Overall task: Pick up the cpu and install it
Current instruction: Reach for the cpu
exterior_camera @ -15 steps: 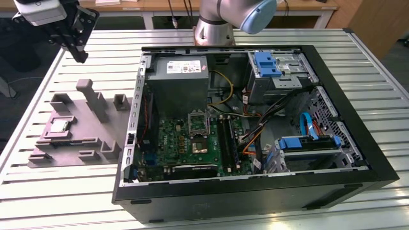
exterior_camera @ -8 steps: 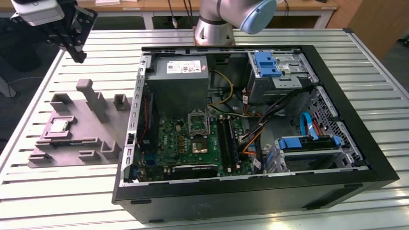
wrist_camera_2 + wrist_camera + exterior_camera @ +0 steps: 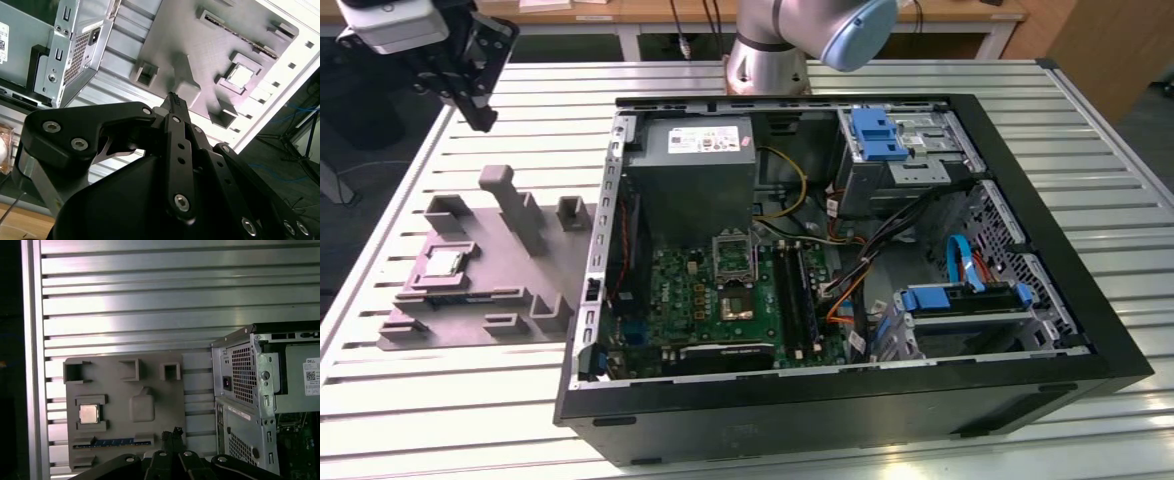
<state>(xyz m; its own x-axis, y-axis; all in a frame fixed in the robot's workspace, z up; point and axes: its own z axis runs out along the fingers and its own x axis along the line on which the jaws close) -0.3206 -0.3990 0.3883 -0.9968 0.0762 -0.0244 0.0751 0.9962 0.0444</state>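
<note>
In the exterior view the gripper (image 3: 480,112), jaws closed on nothing, hangs above the slatted metal table (image 3: 427,400), well apart from the cpu (image 3: 447,262) lying in a grey tray (image 3: 500,275) beside the open computer case (image 3: 854,410). In the second wrist view dark floor (image 3: 295,165) lies past the table's edge. In the first wrist view the cpu sits flat in its recess.

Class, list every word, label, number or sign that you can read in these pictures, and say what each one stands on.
White label on the power supply: there is print, but it is too small to read.
Pale strip sticker on the rear of the computer case: too blurred to read.
Top of the cpu: no marking can be made out.
Nothing can be quoted reliably.
</note>
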